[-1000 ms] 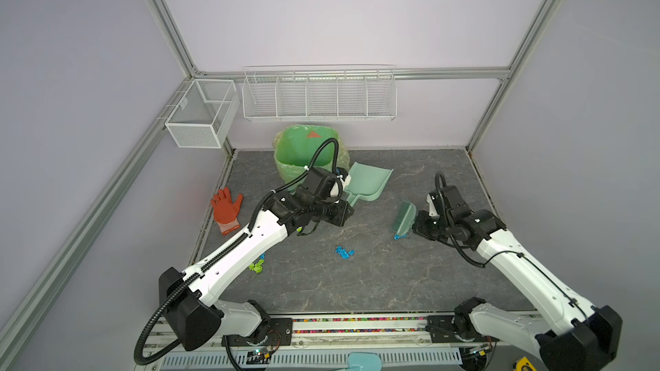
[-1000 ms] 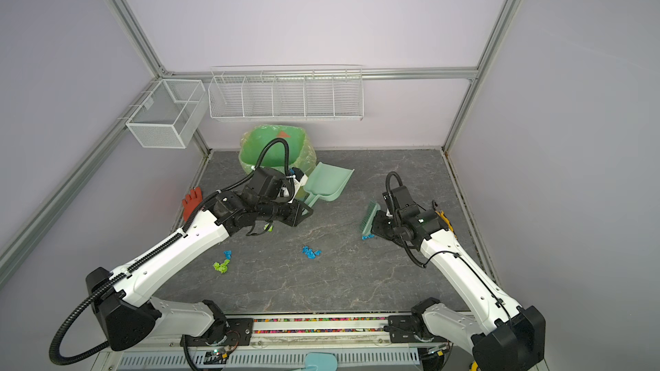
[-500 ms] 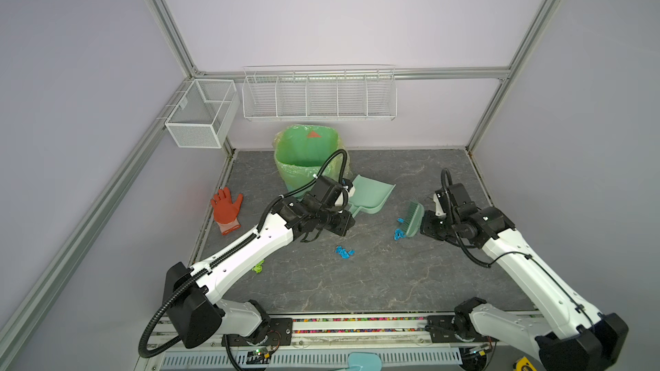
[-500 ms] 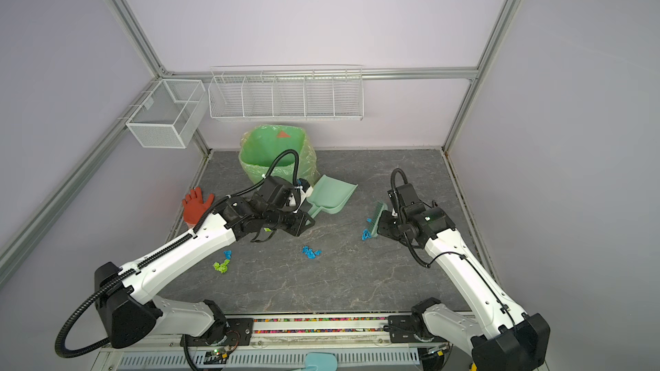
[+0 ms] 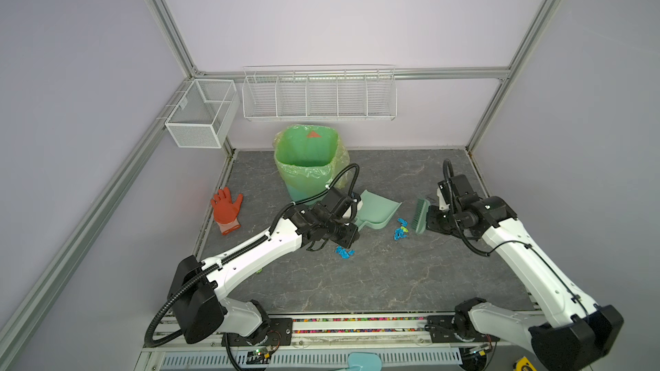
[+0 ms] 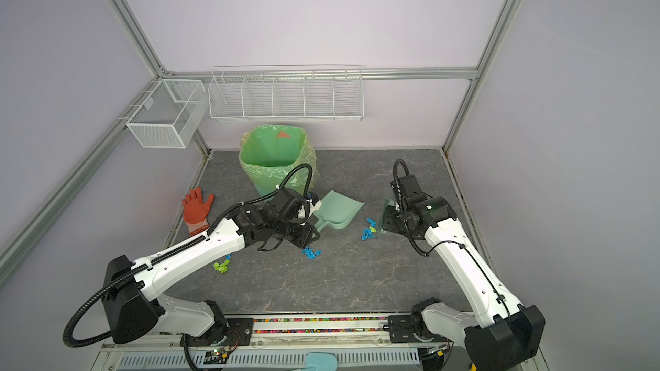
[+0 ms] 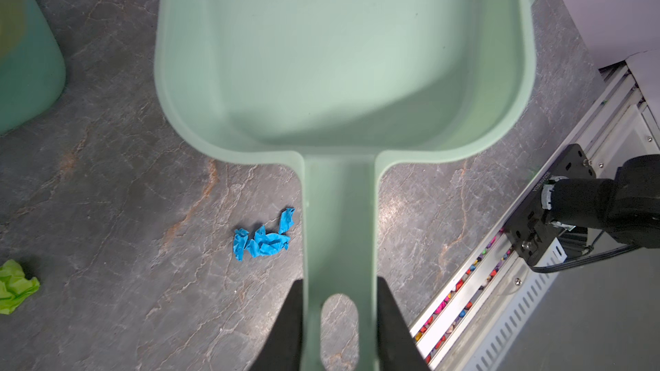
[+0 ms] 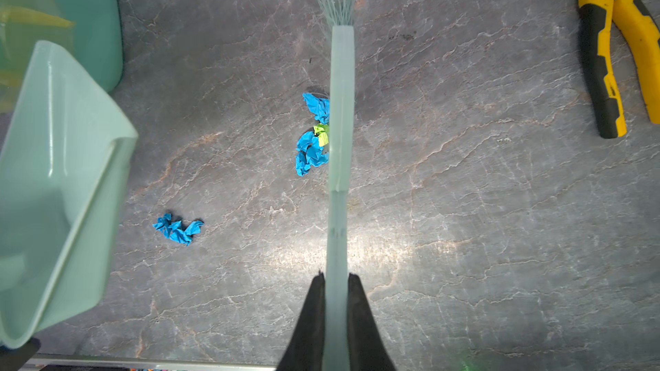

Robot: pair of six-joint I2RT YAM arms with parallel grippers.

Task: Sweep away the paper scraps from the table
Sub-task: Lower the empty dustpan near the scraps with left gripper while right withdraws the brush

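Beside bin (image 5: pixel 300 176) | left jaws pinch dustpan (image 5: pixel 380 208) | right jaws pinch brush (image 5: pixel 421 214) just clear of scraps (image 5: pixel 400 231) | glove (image 5: pixel 226 210), pliers (image 8: pixel 607 66) aside

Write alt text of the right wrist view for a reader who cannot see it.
The right gripper, shut on a green brush, holds it beside a clump of blue and lime paper scraps on the grey table. Another blue scrap lies nearer the dustpan; yellow pliers lie apart.

Pale lilac walls (image 5: pixel 321 12), aluminium frame rails (image 5: pixel 446 73), white wire baskets (image 5: pixel 318 96)
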